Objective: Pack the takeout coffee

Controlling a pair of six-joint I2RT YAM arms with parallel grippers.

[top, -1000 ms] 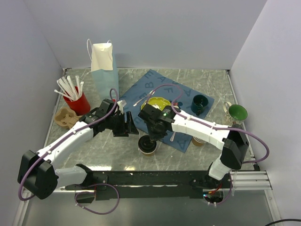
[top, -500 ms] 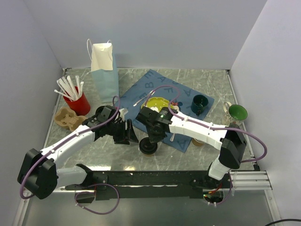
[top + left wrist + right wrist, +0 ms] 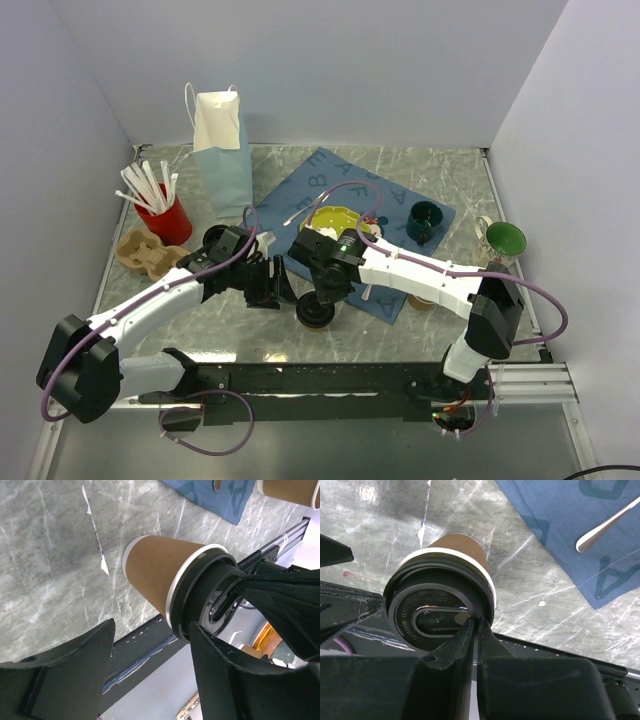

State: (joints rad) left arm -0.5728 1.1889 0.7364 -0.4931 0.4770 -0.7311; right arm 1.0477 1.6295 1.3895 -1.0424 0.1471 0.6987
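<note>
The takeout coffee [image 3: 315,311], a tan paper cup with a black lid, stands upright on the marble table just off the blue cloth's near corner. My right gripper [image 3: 327,288] is over it, its fingers pinched shut on the lid's rim [image 3: 479,616]. The lid's top [image 3: 436,618] is left of centre in the right wrist view. My left gripper [image 3: 274,286] is open just to the left of the cup, not touching it. In the left wrist view the cup [image 3: 160,575] lies beyond the gap between my open fingers [image 3: 227,675], with the right gripper dark behind its lid.
A white and blue paper bag [image 3: 222,150] stands at the back left. A red cup of straws [image 3: 165,215] and a cardboard carrier [image 3: 140,250] are left. The blue cloth [image 3: 350,190] holds a yellow bowl [image 3: 333,220], a dark mug [image 3: 425,220] and a spoon [image 3: 607,525]. Another paper cup stands under the right arm.
My left gripper has moved nearer, closing in on the cup's left side. The right gripper has stayed on the lid; the cup has barely shifted.
</note>
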